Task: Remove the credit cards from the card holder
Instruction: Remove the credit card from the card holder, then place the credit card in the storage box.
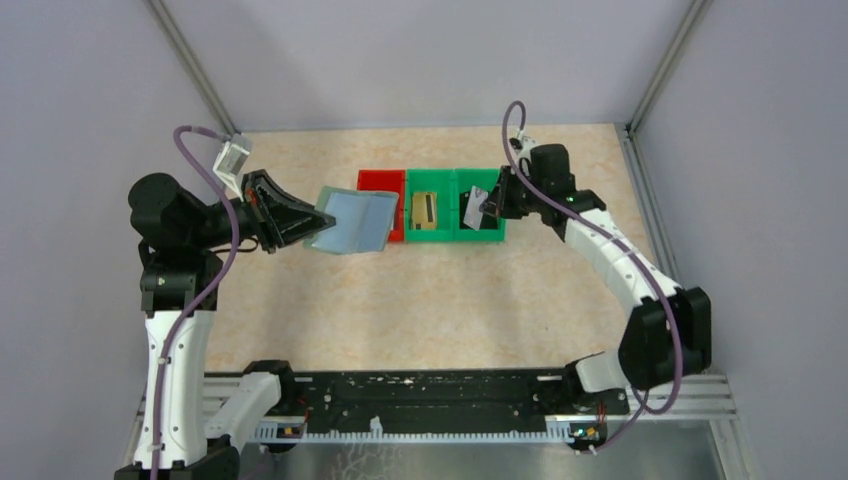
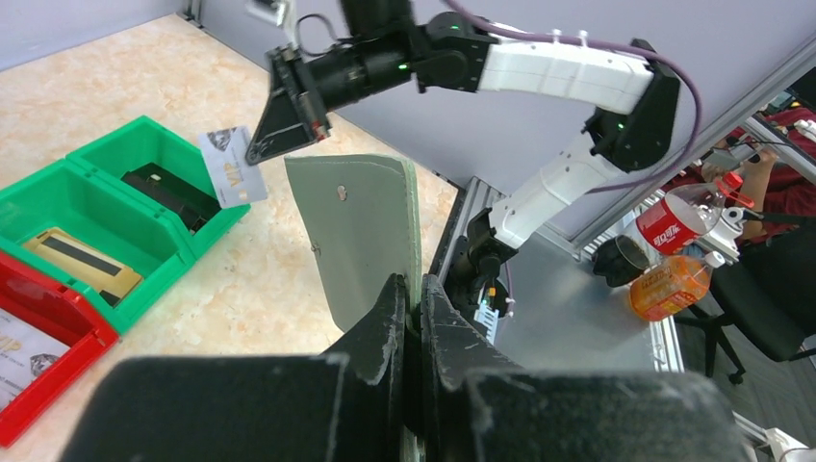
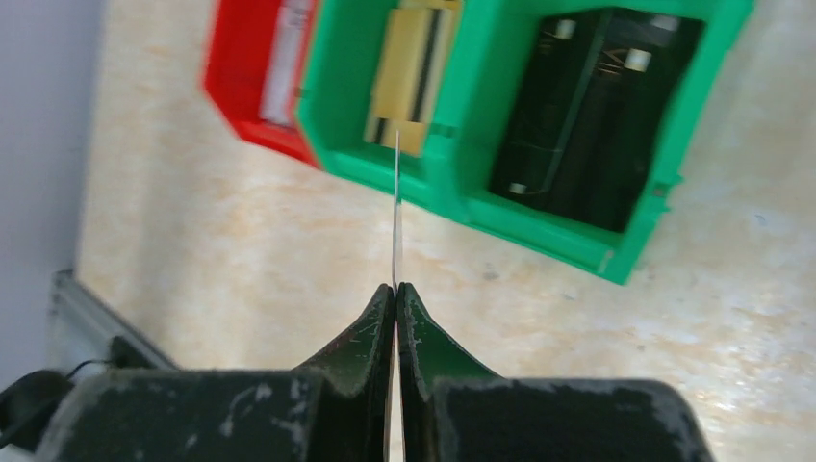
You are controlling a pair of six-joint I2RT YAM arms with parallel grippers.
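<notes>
I have two sets of fingers, and both are busy. My left gripper (image 2: 416, 289) is pinched narrow on the lower edge of the one holder (image 2: 361, 231). I hold it up off the table (image 1: 400, 300), just left of the bins, with its grey-green outside toward my wrist camera. From above it hangs open, showing the pale blue inside.

My right gripper (image 3: 395, 289) is closed tight on one silver card (image 2: 231, 166) marked VIP. My own wrist sees it edge-on, as a thin line. It hangs in the air over the green bins, touching nothing but my fingertips.

There are three bins in a row against each other: one red bin (image 1: 380, 180) on the left and two green ones. The middle green bin (image 1: 430, 177) holds two gold cards (image 1: 426, 210), lying flat. The right green bin (image 1: 480, 236) holds dark card (image 3: 587, 106) stock (one or two, I cannot tell). The red bin has one pale card (image 2: 24, 351) in it.

So I count at least five cards outside the holder. I cannot see whether any sit in its pockets.
</notes>
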